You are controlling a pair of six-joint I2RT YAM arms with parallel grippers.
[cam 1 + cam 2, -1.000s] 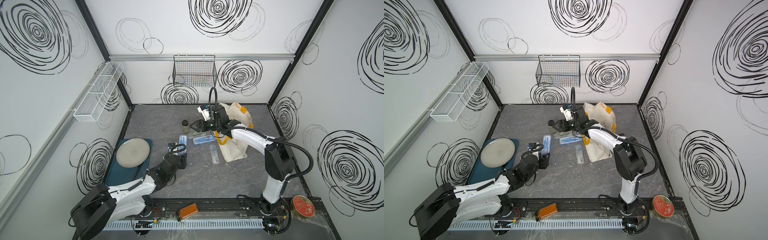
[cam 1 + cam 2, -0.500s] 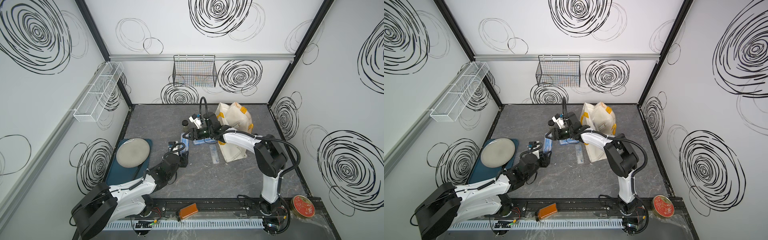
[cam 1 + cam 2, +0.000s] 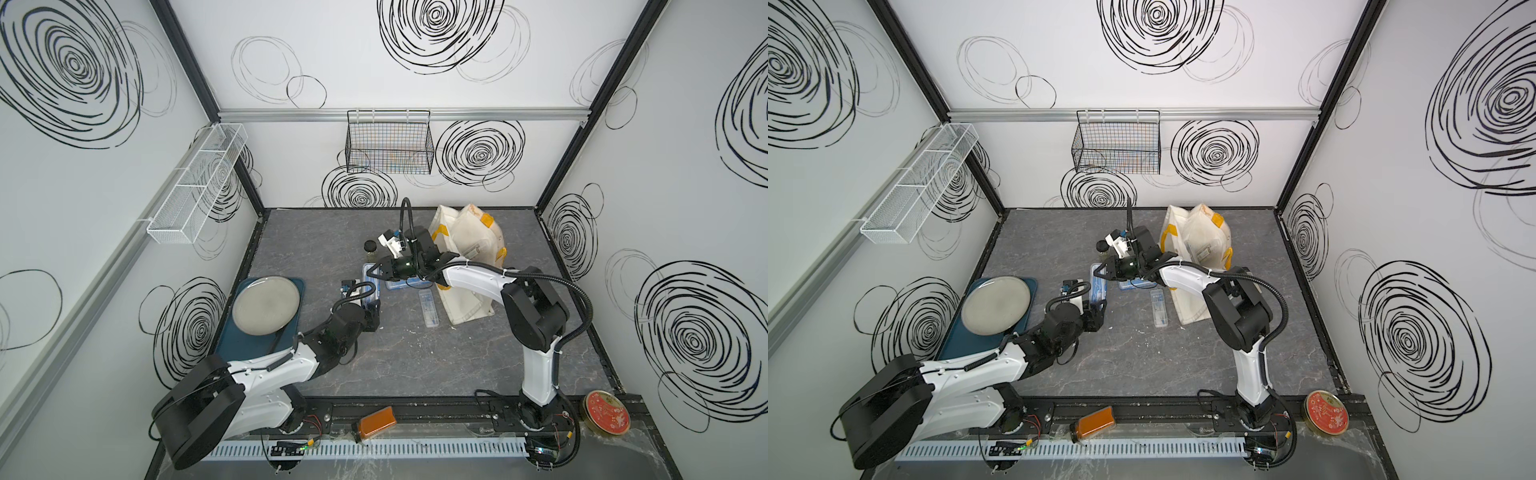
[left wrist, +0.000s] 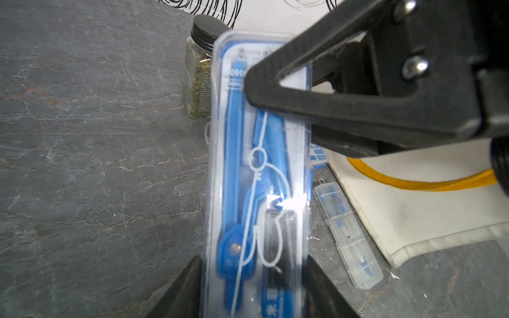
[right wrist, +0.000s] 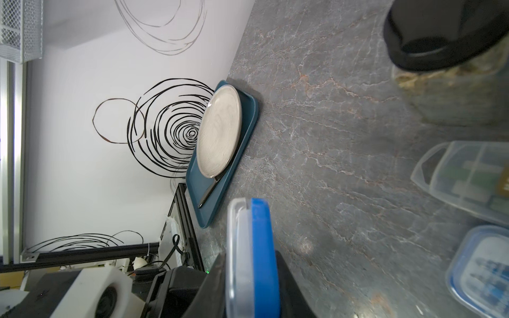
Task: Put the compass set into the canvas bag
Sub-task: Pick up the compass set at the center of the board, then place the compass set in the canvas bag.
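1. The compass set [image 4: 256,179], a long clear case over a blue insert with a blue compass inside, is pinched at both ends. The left claw [image 4: 252,275] grips its near end, the right claw [image 5: 250,264] its far end.
2. A second ago the right claw hung open nearer the canvas bag [image 3: 467,309]; it has since swung over and closed.
3. The set's long axis runs from claw to claw, clear face up.
4. The canvas bag lies behind the right claw, well apart from the left.

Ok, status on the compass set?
Left fingers shut on compass set. Right fingers shut on its far end. Canvas bag lying alongside. Small clear case between them.
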